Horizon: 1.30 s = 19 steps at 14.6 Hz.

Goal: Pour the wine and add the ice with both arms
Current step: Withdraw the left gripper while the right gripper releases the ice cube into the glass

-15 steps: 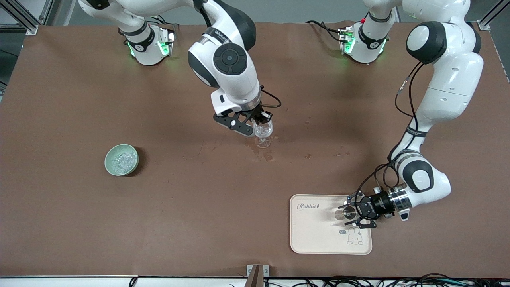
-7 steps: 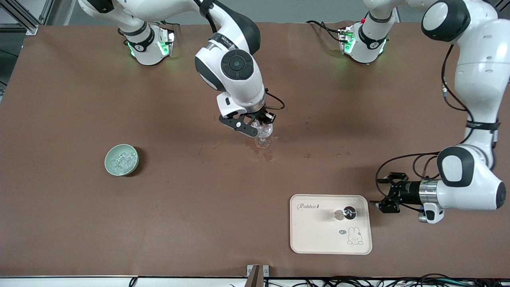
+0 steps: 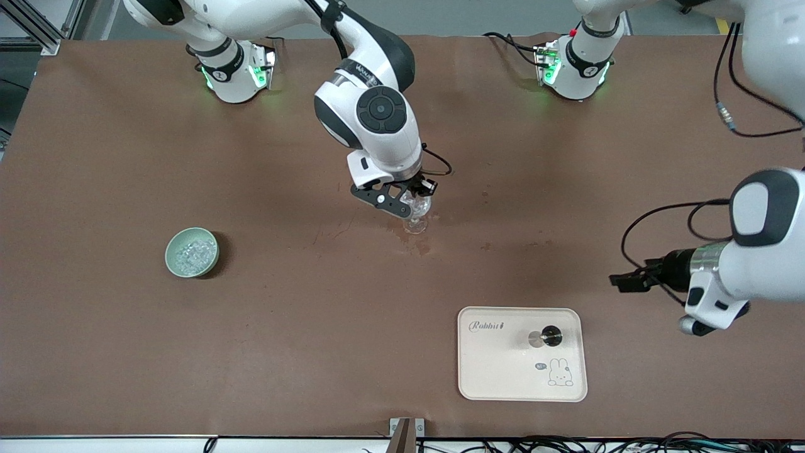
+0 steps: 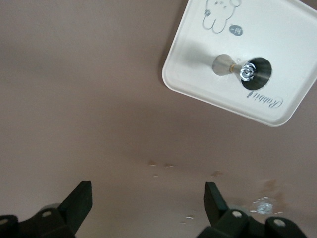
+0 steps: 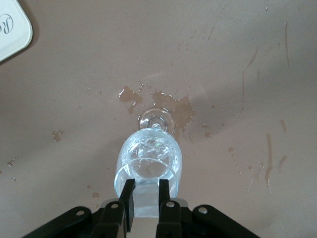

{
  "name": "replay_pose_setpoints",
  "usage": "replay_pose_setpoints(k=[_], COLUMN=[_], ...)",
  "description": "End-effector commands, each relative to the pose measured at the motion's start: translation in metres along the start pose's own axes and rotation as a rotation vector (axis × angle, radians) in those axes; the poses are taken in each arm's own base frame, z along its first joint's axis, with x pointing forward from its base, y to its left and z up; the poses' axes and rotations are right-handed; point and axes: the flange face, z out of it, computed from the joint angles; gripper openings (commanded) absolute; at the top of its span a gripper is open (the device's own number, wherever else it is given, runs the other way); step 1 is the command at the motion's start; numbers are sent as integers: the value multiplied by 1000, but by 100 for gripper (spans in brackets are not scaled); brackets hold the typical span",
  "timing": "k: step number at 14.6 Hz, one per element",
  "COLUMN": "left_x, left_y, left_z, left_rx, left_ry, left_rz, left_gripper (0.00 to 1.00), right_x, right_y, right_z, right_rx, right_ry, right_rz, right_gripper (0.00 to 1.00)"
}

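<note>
Nearest the front camera, toward the left arm's end of the brown table (image 3: pixel 126 346), lay a cream tray (image 3: pixel 497 371) printed with the word "Rabbit" in script (image 3: pixel 486 326), a small cartoon rabbit (image 3: pixel 559 372) and a tiny label too small to read. On the tray stood a small metal measuring cup (image 3: pixel 546 338), hourglass-shaped, its dark mouth open upward. Just past the tray's end, the left gripper (image 3: pixel 622 281) hung in the air over bare table, pointing nearly straight down; its wrist view showed its two black fingers (image 4: pixel 79 201) spread wide apart with nothing between them. Farther from the camera, toward the right arm's end, sat a pale green bowl (image 3: pixel 192 252) with the ice (image 3: pixel 190 255) piled in it as small clear chunks. Farther again, near the middle of the table, a clear stemmed glass (image 3: pixel 415 214) stood upright on its foot among brownish spill stains (image 5: pixel 171 106), with clear, glittering contents in its bowl. The right gripper (image 5: pixel 146 193) was directly over the glass, its fingers (image 5: pixel 129 198) pressed close together at the rim; what they pinched could not be told. The right arm's casing bore lettering too small to read. The two arm bases, lit green, stood along the table's farthest edge.
</note>
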Motion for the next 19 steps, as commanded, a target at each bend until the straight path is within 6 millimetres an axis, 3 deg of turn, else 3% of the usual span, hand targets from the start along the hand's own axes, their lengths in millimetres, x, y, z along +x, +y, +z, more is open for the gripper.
replay_pose_setpoints(k=[1, 4, 5, 6, 7, 9, 11, 13, 15, 17, 19], left_x=[-37, -77, -95, -110, -121, -160, -187, -200, -208, -218, -222], left_y=[5, 19, 32, 43, 40, 43, 48, 36, 22, 19, 18], left_z=[-63, -113, -126, -127, -133, -143, -142, -148, -148, -147, -146], left_rx=[92, 127, 144, 169, 188, 233, 252, 210, 175, 178, 181], left_ry=[100, 160, 187, 193, 201, 220, 218, 206, 189, 185, 190], left_rz=[157, 247, 288, 306, 301, 319, 338, 342, 344, 338, 332], left_gripper=[100, 100, 100, 100, 100, 100, 100, 100, 100, 100, 100], right_x=[-2, -2, -2, -1, 0, 0, 1, 1, 6, 13, 28], right_y=[-3, -3, -3, -3, -3, -3, -2, -2, -1, 6, 20], right_z=[-1, -1, 0, 0, 2, 2, 3, 2, -2, -33, -82], right_rx=[4, 4, 3, 3, 0, 0, 0, 1, 3, 33, 70], right_ry=[4, 5, 4, 4, 3, 3, 1, 2, 3, 32, 126], right_rz=[4, -4, -4, -4, -4, -4, -1, 0, 7, 17, 20], right_gripper=[12, 18, 20, 22, 26, 36, 44, 60, 82, 100, 100])
